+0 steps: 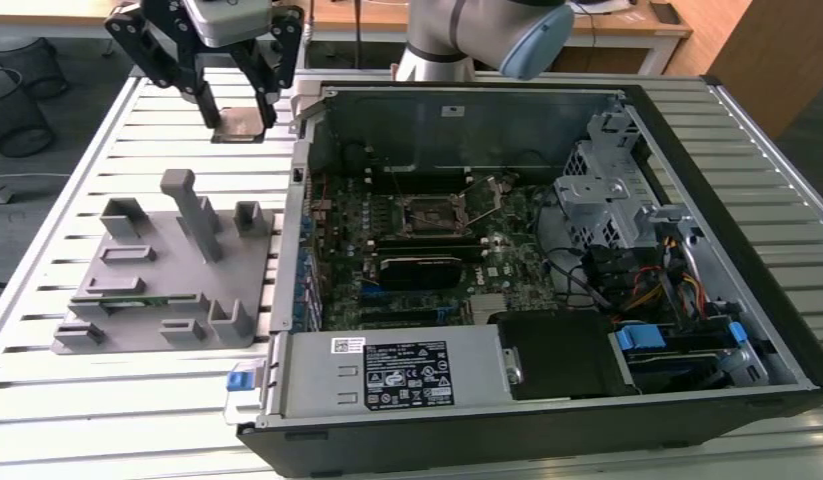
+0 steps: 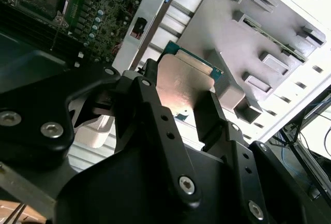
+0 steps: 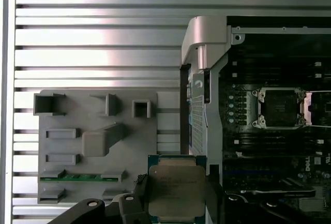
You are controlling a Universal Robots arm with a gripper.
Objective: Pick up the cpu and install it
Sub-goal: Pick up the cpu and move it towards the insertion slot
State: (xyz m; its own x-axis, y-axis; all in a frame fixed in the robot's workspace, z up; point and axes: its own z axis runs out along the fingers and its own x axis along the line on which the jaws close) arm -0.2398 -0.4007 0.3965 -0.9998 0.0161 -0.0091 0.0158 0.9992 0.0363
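Observation:
The cpu (image 1: 240, 130) is a flat square chip with a silvery top and a green rim. It is clamped between the two black fingers of my gripper (image 1: 239, 118), which is shut on it. It hangs above the slatted table at the back, to the exterior view's left of the open computer case. Both wrist views show the cpu (image 2: 187, 81) (image 3: 176, 185) held by its opposite edges, clear of the surface. The motherboard socket (image 1: 438, 215) (image 3: 279, 107) lies open inside the case, some way from the gripper.
A grey plastic fixture block (image 1: 171, 270) (image 3: 93, 146) with upright posts sits on the table at the exterior view's left of the case. The case wall (image 1: 298, 200) stands between the gripper and the motherboard. A drive cage (image 1: 611, 190) and cables fill the case's right side.

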